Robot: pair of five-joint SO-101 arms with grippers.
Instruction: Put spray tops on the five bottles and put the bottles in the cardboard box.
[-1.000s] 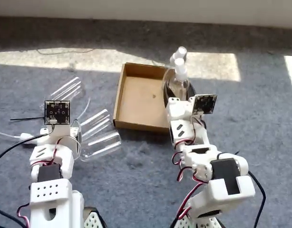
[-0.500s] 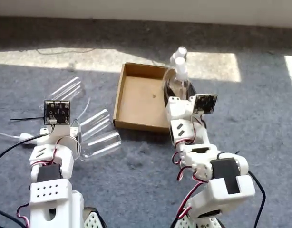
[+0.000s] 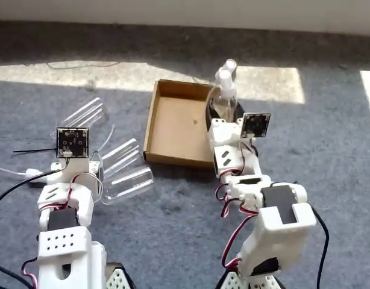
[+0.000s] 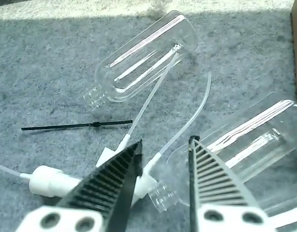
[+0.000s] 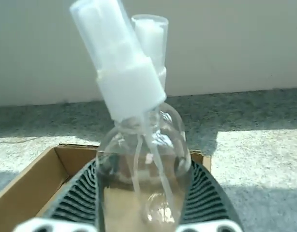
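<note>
**High view:** The right claw [image 3: 223, 115] is clamped on an upright bottle [image 3: 223, 106] at the right wall of the box [image 3: 150, 123]. The bottle's spray top [image 3: 224, 78] stands above the claw, and a second top [image 3: 231, 64] is just beyond it. The left claw [image 3: 96, 170] hangs low over the grey carpet [image 3: 329, 150]. Three loose bottles [image 3: 128, 180] lie on their sides beyond it and beside it, between it and the box.

**Left wrist view:** The left claw's jaws are apart and hold nothing. A loose top [image 4: 49, 180] with its thin tube lies just below the fingertips. One capless bottle [image 4: 143, 58] lies beyond the claw and another [image 4: 245, 137] just beside it. A black tie [image 4: 76, 126] lies flat nearby.

**Right wrist view:** Both jaws press the bottle's clear body, and the capped neck tilts to one side. The second top rises right behind it. The box's left and far walls show to the left of the claw and behind it.
</note>
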